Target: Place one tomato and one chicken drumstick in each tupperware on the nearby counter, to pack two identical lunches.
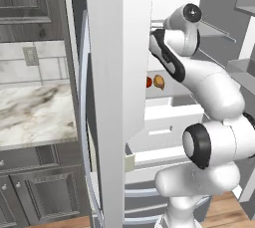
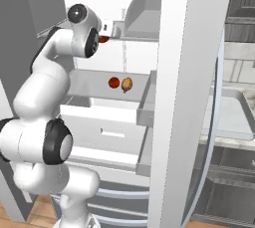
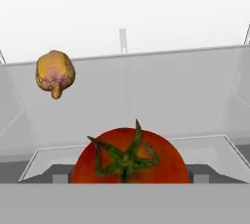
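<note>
In the hand view a red tomato point(image 3: 146, 162) with a green stem sits right in front of my gripper point(image 3: 128, 175), between two small grey tips at its sides. A chicken drumstick point(image 3: 54, 73) lies farther back on the white fridge shelf. From the right base view my gripper point(image 2: 108, 27) reaches onto an upper fridge shelf, with that tomato point(image 2: 103, 39) beside it. Another tomato point(image 2: 114, 82) and drumstick point(image 2: 127, 84) rest on the shelf below, also seen from the left as tomato point(image 1: 149, 81) and drumstick point(image 1: 159, 81). The tupperware is out of view.
The open fridge door point(image 1: 117, 97) stands between the arm and the marble counter point(image 1: 35, 112). The other door point(image 2: 191, 97) blocks the side toward the sink point(image 2: 234, 117). White drawers point(image 2: 112, 132) fill the fridge below the shelves.
</note>
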{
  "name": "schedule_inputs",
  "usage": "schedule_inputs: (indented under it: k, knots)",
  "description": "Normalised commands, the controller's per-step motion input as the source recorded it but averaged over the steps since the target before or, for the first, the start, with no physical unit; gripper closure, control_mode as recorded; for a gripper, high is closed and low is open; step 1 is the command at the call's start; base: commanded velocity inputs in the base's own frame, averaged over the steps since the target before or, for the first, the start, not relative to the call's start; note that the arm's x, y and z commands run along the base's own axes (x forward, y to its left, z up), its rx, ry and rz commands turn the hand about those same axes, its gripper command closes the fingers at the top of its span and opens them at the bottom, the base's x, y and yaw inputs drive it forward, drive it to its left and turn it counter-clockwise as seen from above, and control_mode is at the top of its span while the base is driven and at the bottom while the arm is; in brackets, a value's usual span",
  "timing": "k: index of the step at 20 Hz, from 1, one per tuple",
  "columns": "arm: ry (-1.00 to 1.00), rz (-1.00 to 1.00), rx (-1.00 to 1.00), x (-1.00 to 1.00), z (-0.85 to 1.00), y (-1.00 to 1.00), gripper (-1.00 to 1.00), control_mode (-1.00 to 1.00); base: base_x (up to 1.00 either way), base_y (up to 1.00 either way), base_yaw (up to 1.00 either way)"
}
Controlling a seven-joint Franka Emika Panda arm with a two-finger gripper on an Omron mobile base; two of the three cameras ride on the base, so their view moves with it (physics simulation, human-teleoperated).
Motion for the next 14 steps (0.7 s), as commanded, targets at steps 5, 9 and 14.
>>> schedule_inputs:
  k: [5, 9, 14]
  knots:
    - [0.0, 0.05, 0.0, -0.44, -0.09, 0.0, 1.0, -1.0, 0.0, 0.0, 0.0]
    - [0.0, 0.05, 0.0, -0.33, -0.16, 0.0, 1.0, 1.0, -0.11, 0.0, 0.02]
    - [0.0, 0.0, 0.0, 0.0, 0.0, 0.0, 1.0, 1.0, -0.51, 0.0, 0.09]
